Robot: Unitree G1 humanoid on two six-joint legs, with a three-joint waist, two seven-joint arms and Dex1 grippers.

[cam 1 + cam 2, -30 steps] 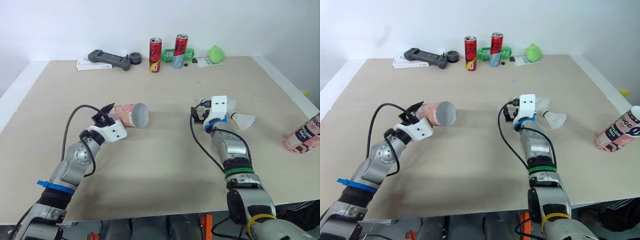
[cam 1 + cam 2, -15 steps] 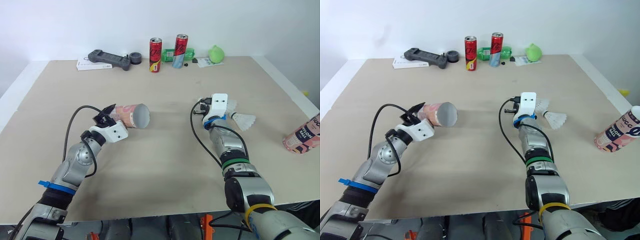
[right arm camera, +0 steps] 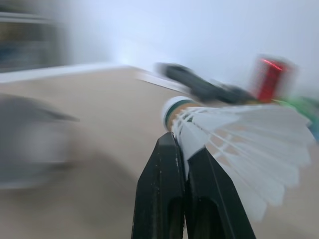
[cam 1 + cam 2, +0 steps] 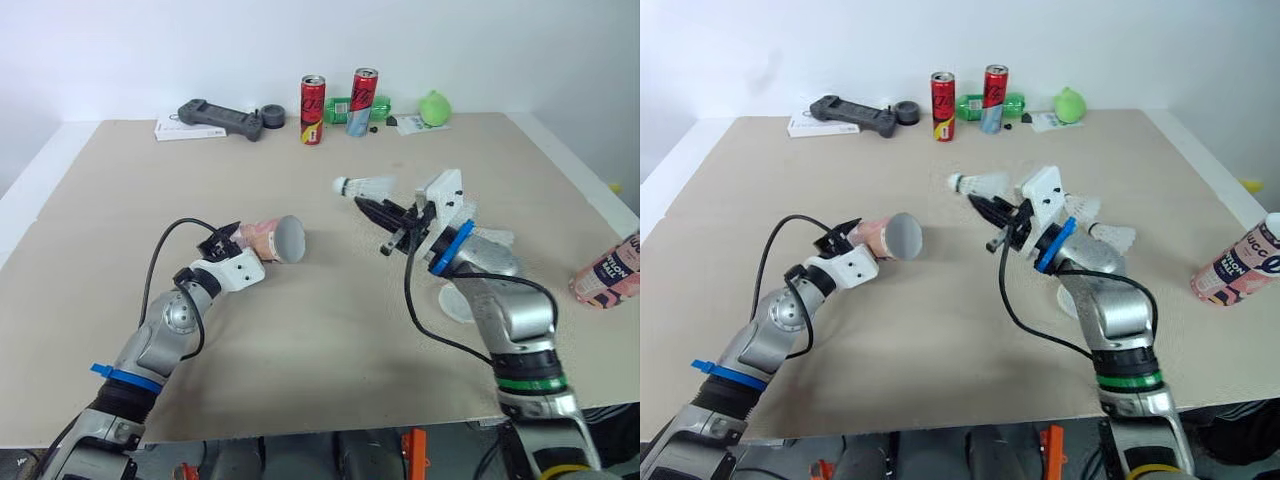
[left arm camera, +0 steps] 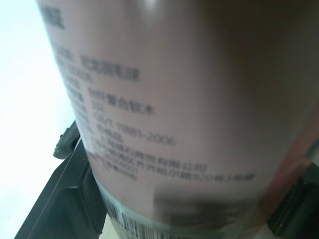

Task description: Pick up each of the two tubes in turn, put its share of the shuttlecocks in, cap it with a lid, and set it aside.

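A wide beige bench [image 4: 300, 340] stretches out in front of the robot.

The robot's left claw [image 4: 232, 238] is clamped around the closed end of a pink tube [image 4: 272, 239]. The tube is held off the bench, roughly level, left of centre. Its open mouth faces the robot's right side. The left wrist view shows the tube's printed wall [image 5: 174, 114] sitting between the two black fingers [image 5: 65, 199].

A second pink tube [image 4: 608, 272] stands upright at the bench's far right edge, well apart from both arms.

Along the back edge of the bench is a row of other things. From left to right they are a dark handheld controller [image 4: 220, 118], a small dark roll [image 4: 272, 116], two red drink cans [image 4: 312, 96] and a green rounded object [image 4: 433, 107].

The right claw [image 4: 364, 204] is raised above the middle of the bench and points toward the open tube. Its fingers [image 3: 164, 184] are pressed together on the feather skirt of a white shuttlecock [image 4: 365, 186]. The shuttlecock's cork tip leads toward the tube mouth, with a clear gap between them.

Two more shuttlecocks lie on the bench just behind the right arm, one [image 4: 1117, 238] nearer the right side and one [image 4: 1083, 207] close to the wrist.

A flat white disc [image 4: 455, 302] lies on the bench beneath the right forearm.
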